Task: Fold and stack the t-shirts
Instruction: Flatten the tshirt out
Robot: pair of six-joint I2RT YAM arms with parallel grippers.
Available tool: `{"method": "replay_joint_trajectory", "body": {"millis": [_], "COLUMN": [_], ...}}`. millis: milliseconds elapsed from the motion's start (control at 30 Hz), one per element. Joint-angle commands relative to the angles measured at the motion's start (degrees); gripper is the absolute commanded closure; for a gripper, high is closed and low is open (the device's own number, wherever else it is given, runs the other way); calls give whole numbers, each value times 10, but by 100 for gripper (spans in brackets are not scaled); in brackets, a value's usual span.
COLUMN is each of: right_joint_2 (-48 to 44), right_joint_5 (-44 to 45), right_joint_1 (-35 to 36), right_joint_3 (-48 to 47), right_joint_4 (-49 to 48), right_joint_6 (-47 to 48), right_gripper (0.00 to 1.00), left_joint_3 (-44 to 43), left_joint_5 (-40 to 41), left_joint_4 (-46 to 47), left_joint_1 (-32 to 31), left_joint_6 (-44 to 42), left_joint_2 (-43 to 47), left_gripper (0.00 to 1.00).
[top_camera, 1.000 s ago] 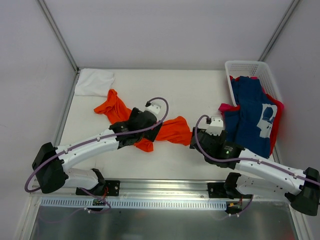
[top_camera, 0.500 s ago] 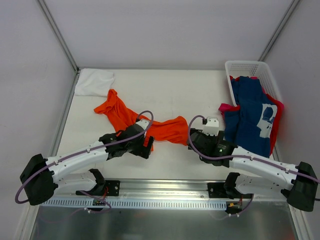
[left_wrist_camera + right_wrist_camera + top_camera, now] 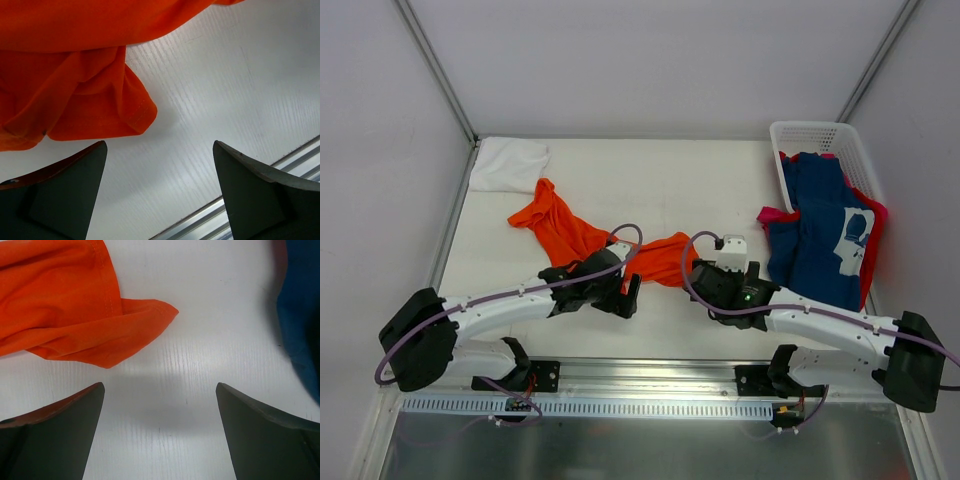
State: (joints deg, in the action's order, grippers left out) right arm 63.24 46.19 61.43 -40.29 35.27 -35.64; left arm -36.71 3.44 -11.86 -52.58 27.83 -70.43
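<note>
The orange t-shirt (image 3: 560, 228) lies crumpled across the middle of the table. My left gripper (image 3: 628, 297) hovers just past its near hem, open and empty; the left wrist view shows the orange t-shirt (image 3: 75, 75) beyond the gripper (image 3: 160, 146). My right gripper (image 3: 698, 278) is open and empty at the shirt's right end, where a corner of the orange t-shirt (image 3: 60, 305) lies ahead of the gripper (image 3: 160, 386). A white t-shirt (image 3: 508, 163) lies folded at the back left. The navy t-shirt (image 3: 820, 235) with white print drapes over a pink-red t-shirt (image 3: 775, 213) on the right.
A white lattice basket (image 3: 810, 135) stands at the back right, with the navy and pink-red shirts spilling out of it. The metal rail (image 3: 650, 372) runs along the near table edge. The navy t-shirt (image 3: 300, 315) lies close to my right gripper's right finger.
My left gripper has drawn back off the orange shirt toward the near edge and its jaws have narrowed slightly. My right gripper has stayed nearly in place at the shirt's right end.
</note>
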Motion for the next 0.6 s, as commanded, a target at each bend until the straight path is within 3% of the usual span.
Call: {"method": "replay_joint_trajectory", "body": {"millis": [0,567], "right_joint_2": [-19,-17], "right_joint_5": [17,15], "right_joint_1": [2,3], "right_joint_3": [-7,12], "right_joint_4": [-3,-20], "right_joint_6": [-17,-18], "right_gripper": [1,0], "left_joint_3": [10,0], "left_joint_5": [9,78], "left_joint_4": [49,116], "left_joint_1": [-7,-7], "left_joint_6": [17,20], "left_joint_2": [-18,-123], "left_gripper": [12,29]}}
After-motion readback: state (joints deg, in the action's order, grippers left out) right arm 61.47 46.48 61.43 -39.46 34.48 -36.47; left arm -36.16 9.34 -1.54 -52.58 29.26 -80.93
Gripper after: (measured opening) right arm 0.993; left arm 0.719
